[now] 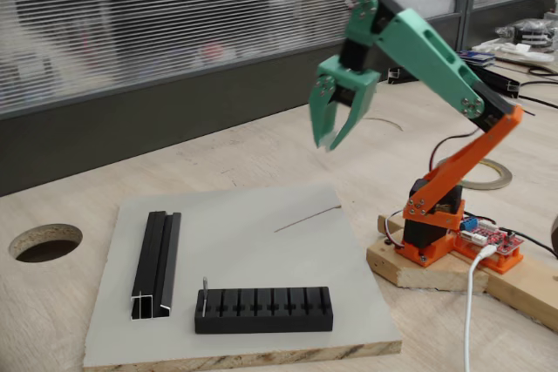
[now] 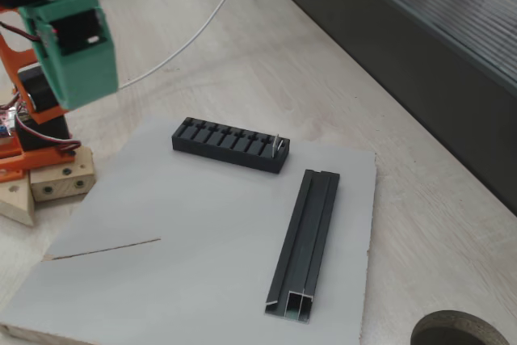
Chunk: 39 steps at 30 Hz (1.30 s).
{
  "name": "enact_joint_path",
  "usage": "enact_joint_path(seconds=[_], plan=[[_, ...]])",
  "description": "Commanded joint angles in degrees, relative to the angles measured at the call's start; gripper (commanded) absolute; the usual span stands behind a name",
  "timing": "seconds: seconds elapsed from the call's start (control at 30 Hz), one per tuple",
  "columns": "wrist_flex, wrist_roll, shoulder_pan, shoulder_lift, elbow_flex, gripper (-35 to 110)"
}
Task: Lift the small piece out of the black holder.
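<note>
One small piece (image 1: 204, 296) stands upright in the end slot of the black holder (image 1: 263, 309), at the holder's left end in a fixed view, with its tip poking above the top. Holder and long black channel rail (image 1: 157, 265) both lie on the grey board (image 1: 261, 250), the holder along its front edge and the rail near its left edge. High above the board's far edge, the green gripper (image 1: 330, 138) hangs released, fingers parted and gripping nothing.
</note>
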Motion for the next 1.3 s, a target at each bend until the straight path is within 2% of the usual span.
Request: enact_joint_path(seconds=[0.0, 0.2, 0.4, 0.67, 0.87, 1.27], plan=[[-3.4, 0.9, -7.6, -4.2, -1.3, 10], [-15.1, 0.9, -18.0, -9.2, -0.6, 10], [-22.2, 0.9, -24.7, -16.2, -0.7, 10], [-23.6, 0.9, -32.5, -20.2, -1.1, 10], [-23.6, 0.9, -32.8, -25.8, -1.5, 10], [-23.7, 1.0, -33.0, -26.1, -1.8, 11]])
